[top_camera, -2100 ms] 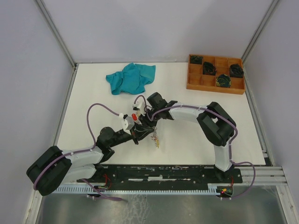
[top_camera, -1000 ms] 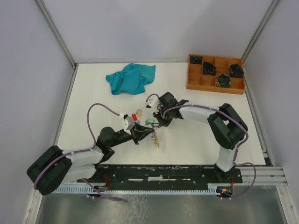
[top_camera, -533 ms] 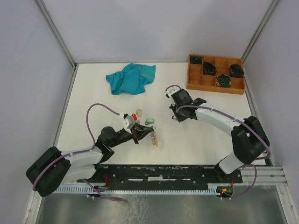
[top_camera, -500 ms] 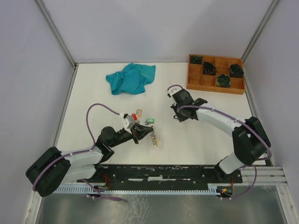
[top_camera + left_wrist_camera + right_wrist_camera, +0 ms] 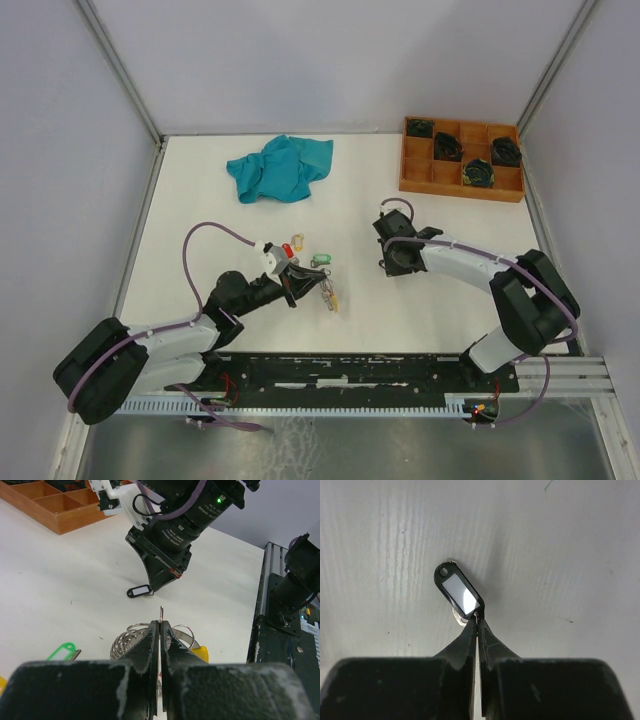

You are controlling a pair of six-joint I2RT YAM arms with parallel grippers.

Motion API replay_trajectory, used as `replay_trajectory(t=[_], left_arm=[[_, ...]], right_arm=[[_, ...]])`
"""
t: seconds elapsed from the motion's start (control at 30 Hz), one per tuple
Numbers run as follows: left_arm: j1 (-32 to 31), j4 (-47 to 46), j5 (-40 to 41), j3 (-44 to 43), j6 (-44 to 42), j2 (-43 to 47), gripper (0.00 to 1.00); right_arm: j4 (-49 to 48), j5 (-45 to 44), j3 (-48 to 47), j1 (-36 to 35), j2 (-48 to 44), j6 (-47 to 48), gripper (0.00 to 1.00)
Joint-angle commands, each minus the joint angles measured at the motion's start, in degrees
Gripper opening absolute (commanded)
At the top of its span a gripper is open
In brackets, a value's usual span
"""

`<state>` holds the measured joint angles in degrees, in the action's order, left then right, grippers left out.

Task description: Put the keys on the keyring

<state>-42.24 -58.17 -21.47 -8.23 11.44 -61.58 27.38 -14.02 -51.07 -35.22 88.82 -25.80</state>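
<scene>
The job looks partly done. The left gripper (image 5: 160, 626) is pinched tight on the keyring (image 5: 161, 611), whose wire end pokes up between the jaws. The red tag (image 5: 297, 241) and green tag (image 5: 320, 260) lie close in by it, with a bunch of small split rings behind the jaws. Those keys seem to be off, though I cannot tell for certain.

The black key (image 5: 460, 591) is plainly still off, flat on the table (image 5: 200, 230) and well apart from the ring. The right gripper (image 5: 476, 622) is down on it — jaws closed at the tag's link end, apparently gripping it.

Two seconds back the right gripper was hard up against the left one at the ring. It has since swung out right to this key — the left arm has barely shifted.
</scene>
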Motion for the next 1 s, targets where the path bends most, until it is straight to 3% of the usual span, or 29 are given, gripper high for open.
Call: replay_trajectory(t=[0.0, 0.23, 0.4, 0.7, 0.97], left_arm=[[-0.21, -1.60, 0.91, -1.79, -2.57, 1.13, 0.03], [-0.21, -0.61, 0.90, -2.05, -2.52, 1.91, 0.03], [-0.17, -0.28, 1.18, -1.93, -2.65, 2.23, 0.03], [-0.17, -0.58, 0.66, -2.22, -2.42, 1.52, 0.03], [-0.21, -0.80, 0.64, -2.23, -2.39, 1.24, 0.03]], right_arm=[[-3.99, 1.34, 1.23, -0.90, 0.46, -4.83, 0.12], [0.04, 3.82, -1.32, -0.44, -1.77, -0.30, 0.43], [2.76, 4.62, -2.87, 1.44, -1.79, 2.52, 0.54], [2.35, 9.15, -1.39, 1.89, 0.88, 2.07, 0.55], [1.04, 7.39, 0.32, 1.82, -0.15, 1.36, 0.44]])
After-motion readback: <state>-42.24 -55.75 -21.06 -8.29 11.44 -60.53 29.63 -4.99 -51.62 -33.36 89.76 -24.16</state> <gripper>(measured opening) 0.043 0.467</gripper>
